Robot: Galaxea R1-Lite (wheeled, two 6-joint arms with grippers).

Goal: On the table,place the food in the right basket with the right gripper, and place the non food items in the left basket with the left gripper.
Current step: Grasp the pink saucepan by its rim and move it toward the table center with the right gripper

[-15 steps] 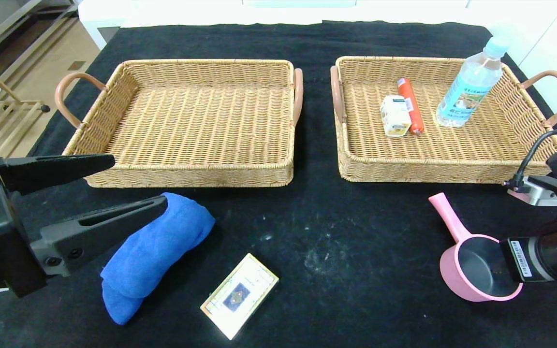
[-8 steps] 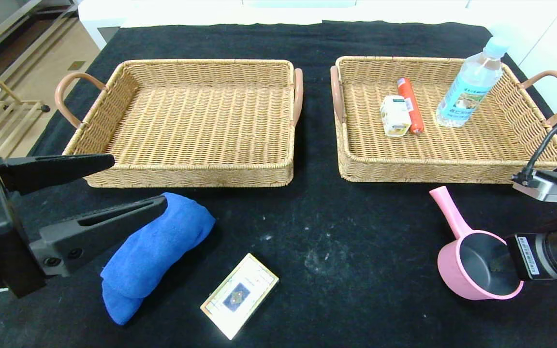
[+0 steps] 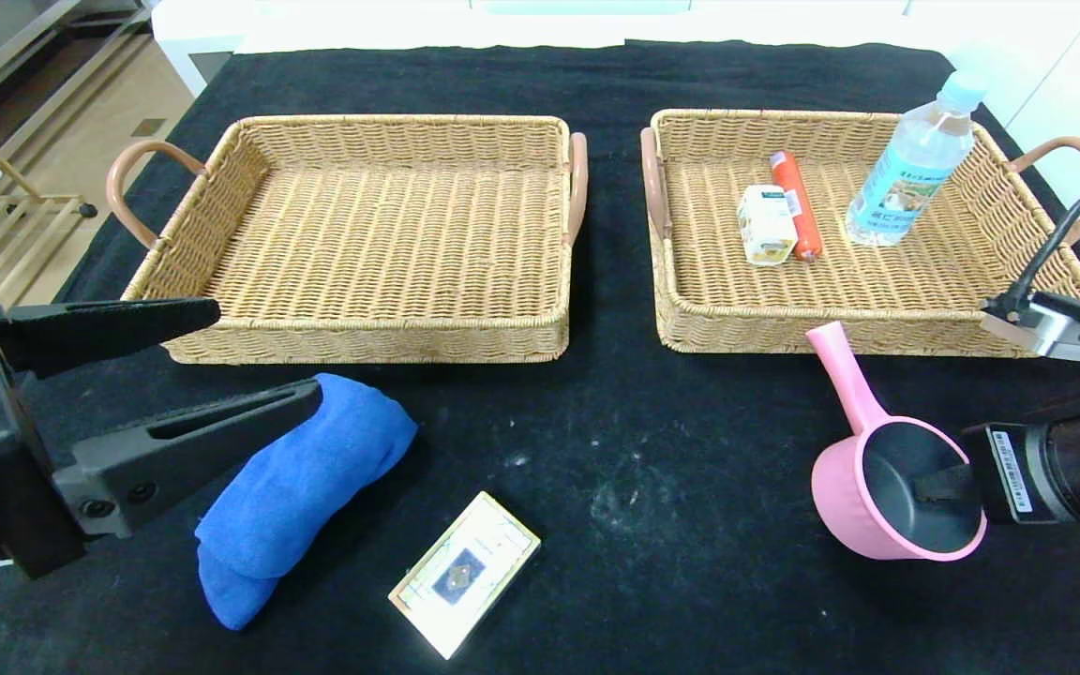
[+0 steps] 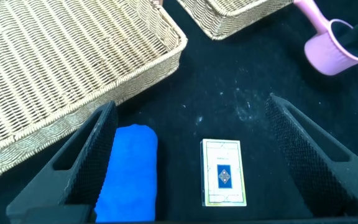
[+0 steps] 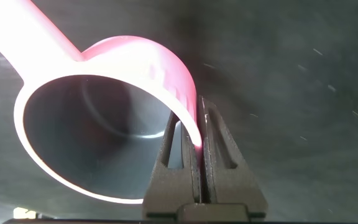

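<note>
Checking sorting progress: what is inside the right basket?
The right basket holds a small carton, an orange sausage and an upright water bottle. Nothing else shows; beneath them is hidden.

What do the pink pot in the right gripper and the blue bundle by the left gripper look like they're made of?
The pink long-handled pot, clamped at its rim by the right gripper: probably coated metal, possibly plastic; smooth glossy pink outside, dark matte lining.
The blue folded cloth, beside the open left gripper: soft fabric, likely microfibre; fuzzy surface, rounded folds.
</note>
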